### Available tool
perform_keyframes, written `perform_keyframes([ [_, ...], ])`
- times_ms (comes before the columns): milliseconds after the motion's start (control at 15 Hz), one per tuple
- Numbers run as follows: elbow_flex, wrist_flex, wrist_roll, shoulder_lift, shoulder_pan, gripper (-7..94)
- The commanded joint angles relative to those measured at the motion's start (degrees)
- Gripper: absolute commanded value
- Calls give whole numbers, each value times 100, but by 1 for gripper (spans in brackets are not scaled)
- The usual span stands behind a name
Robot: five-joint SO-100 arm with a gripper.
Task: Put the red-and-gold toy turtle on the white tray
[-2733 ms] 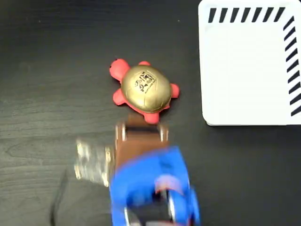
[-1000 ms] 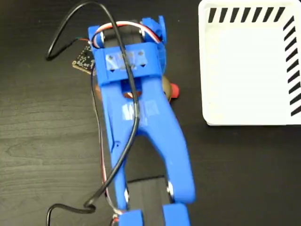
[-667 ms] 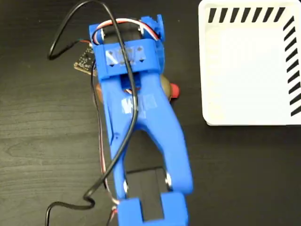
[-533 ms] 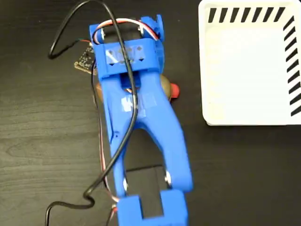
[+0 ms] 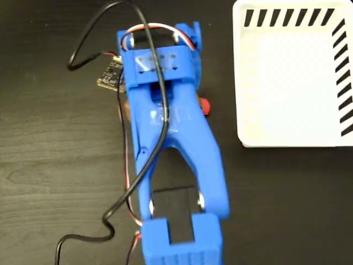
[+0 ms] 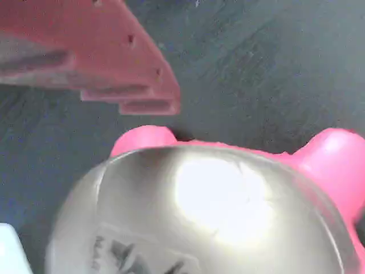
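Fixed view, from above: the blue arm (image 5: 171, 160) is stretched up the frame from its base at the bottom edge, the forked link narrowing toward the wrist block near the top. A black cable (image 5: 144, 160) is draped along the arm, with red and white wires looped over the wrist. A small circuit board (image 5: 112, 75) projects at the left of the wrist block.

The jaws (image 6: 142, 103) are hidden beneath the arm in the fixed view. In the wrist view only one finger is seen, a flat stepped piece rendered pinkish in the upper left, lying just above the shell; the other finger is not shown. Whether the jaws are spread or pinching cannot be told.

The red-and-gold toy turtle (image 5: 204, 106) is almost wholly covered by the wrist in the fixed view; only a red part is seen at the arm's right edge and a sliver at its left edge. In the wrist view the domed shiny shell fills the lower frame, with a bright glare spot, dark print at the bottom, and two red stubs at its upper rim. It is seen against the dark counter (image 5: 55, 165).

The white tray (image 5: 292, 138) is placed at the upper right of the fixed view, black diagonal stripes along its top and right edges, well apart from the turtle. The counter is dark wood-grain. No room beyond it is shown.
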Motion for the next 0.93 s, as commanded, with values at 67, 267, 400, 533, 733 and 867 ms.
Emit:
perform_keyframes([
  [67, -9, -53, 0, 88, 26, 62],
  [267, 70, -229, 62, 9, -53, 62],
  [400, 79, -246, 79, 9, -53, 59],
  [533, 79, -316, 79, -35, -44, 56],
  [733, 88, -396, 44, 0, 26, 44],
  [867, 132, -483, 62, 0, 35, 28],
])
